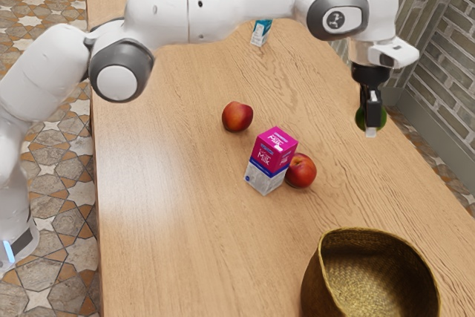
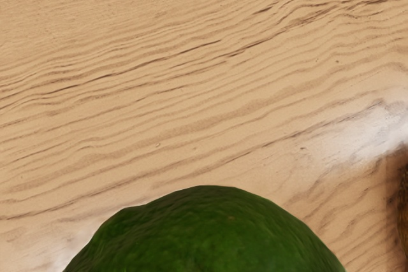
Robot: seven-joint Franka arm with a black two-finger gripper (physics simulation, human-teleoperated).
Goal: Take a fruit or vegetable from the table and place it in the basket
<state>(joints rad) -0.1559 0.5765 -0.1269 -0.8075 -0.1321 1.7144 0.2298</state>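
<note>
Pincer [image 1: 372, 125] pinches green fruit [image 1: 361, 118] above worktop [image 1: 171, 206]; woven basket [image 1: 318, 280] stands lower, apart from pincer; milk carton [image 1: 273, 151], red fruits [image 1: 237, 116] lie toward arm's base.

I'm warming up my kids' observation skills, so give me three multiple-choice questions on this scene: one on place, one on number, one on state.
1. What sits right beside the pink-topped milk carton?
A. A red fruit
B. The basket
C. The blue-and-white carton

2. How many red fruits are on the table?
A. One
B. Two
C. Four

3. How is the avocado?
A. In the basket
B. Resting on the table
C. Held in the pincer

Answers:
1: A, a red fruit shows at the carton's side.
2: B, one is beside the carton, the other apart from it.
3: C, its green skin shows around the pincer, raised over the table.
</note>
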